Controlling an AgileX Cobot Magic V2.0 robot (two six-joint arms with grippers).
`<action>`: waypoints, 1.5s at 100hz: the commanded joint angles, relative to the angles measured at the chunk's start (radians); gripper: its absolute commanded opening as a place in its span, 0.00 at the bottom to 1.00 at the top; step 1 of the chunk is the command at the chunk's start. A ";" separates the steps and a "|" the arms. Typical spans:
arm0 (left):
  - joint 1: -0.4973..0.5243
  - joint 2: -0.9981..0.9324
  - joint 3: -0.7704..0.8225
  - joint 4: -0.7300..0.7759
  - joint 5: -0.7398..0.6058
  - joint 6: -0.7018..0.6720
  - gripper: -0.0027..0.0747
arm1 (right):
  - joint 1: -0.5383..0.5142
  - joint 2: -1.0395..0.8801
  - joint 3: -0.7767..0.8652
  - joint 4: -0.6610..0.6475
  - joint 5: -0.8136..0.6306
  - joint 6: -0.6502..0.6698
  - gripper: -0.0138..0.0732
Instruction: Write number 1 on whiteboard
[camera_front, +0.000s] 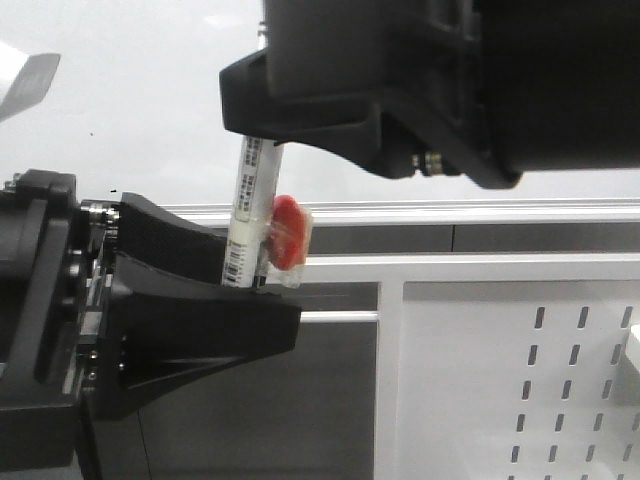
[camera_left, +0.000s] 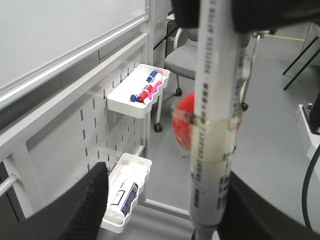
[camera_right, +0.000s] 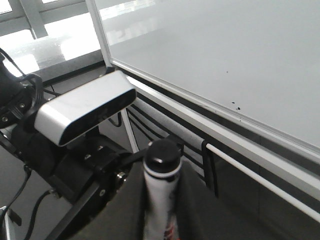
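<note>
The whiteboard (camera_front: 120, 100) (camera_left: 50, 35) (camera_right: 225, 45) fills the background, with a silver rail along its lower edge. No number 1 shows on it; only tiny ink specks appear. A white marker (camera_front: 245, 215) (camera_left: 215, 125) (camera_right: 161, 200) stands upright with a red piece (camera_front: 288, 230) taped to it. My right gripper (camera_front: 262, 135) (camera_right: 161, 205) is shut on the marker's upper part from the side. Below it, my left gripper (camera_front: 255, 285) (camera_left: 165, 210) is open. The marker's lower end sits between the left gripper's fingers, close to one finger and well apart from the other (camera_left: 75, 210).
A white panel with slotted holes (camera_front: 520, 380) (camera_left: 85, 125) hangs under the board. It carries a tray of coloured markers (camera_left: 140, 90) and a lower tray (camera_left: 125, 195) holding one blue-labelled bottle. An office chair (camera_left: 185, 60) stands behind. The left arm's wrist camera (camera_right: 85, 112) is close to the right gripper.
</note>
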 joint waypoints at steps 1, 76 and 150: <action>-0.003 -0.022 -0.010 -0.065 -0.203 -0.002 0.56 | 0.001 -0.029 -0.026 -0.019 -0.020 0.006 0.09; 0.199 -0.022 0.048 -0.070 -0.203 0.002 0.56 | -0.001 -0.029 -0.028 -0.052 -0.004 -0.076 0.09; 0.184 -0.029 0.046 -0.001 -0.203 -0.009 0.83 | -0.011 -0.029 -0.030 -0.052 -0.026 -0.076 0.09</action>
